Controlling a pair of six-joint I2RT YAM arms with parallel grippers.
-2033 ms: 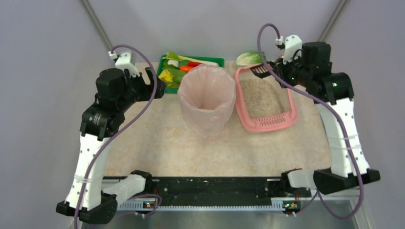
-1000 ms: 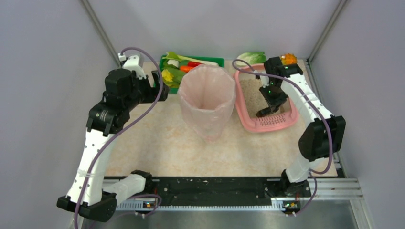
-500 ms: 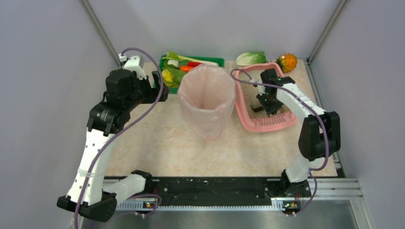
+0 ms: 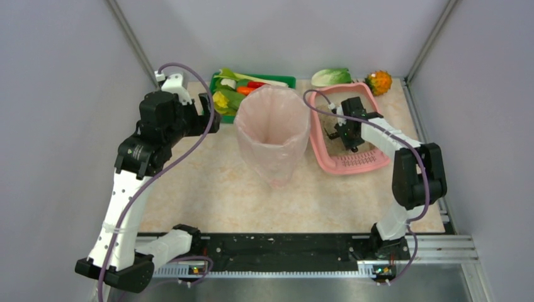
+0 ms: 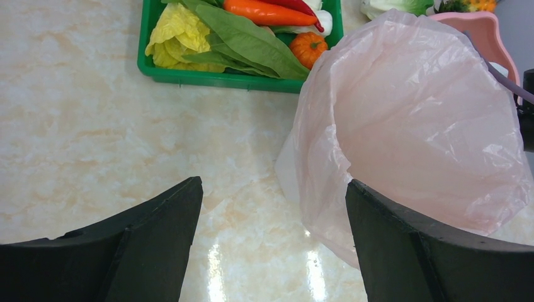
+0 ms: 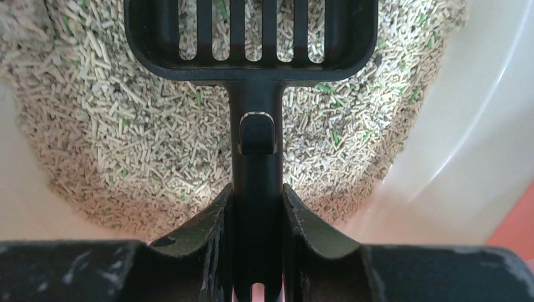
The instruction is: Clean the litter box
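Observation:
The pink litter box [image 4: 356, 162] lies at the back right of the table, its slotted grate at the near end. Beige pellet litter [image 6: 113, 138] fills it, and its pale wall [image 6: 478, 126] curves up on the right. My right gripper [image 4: 343, 135] is inside the box, shut on the handle of a black slotted scoop [image 6: 252, 38]. The scoop head rests low over the litter. In the right wrist view the fingers [image 6: 217, 214] clamp the handle from both sides. My left gripper [image 5: 271, 214] is open and empty, left of the bin.
A tall pink bag-lined bin [image 4: 272, 132] stands mid-table, just left of the litter box. A green vegetable tray [image 4: 255, 85] sits behind it. A cabbage leaf [image 4: 330, 76] and an orange spiky fruit [image 4: 380, 82] lie at the back edge.
My right arm came down into the litter box, carrying the scoop, then drew it slightly left over the litter. My left arm barely moved.

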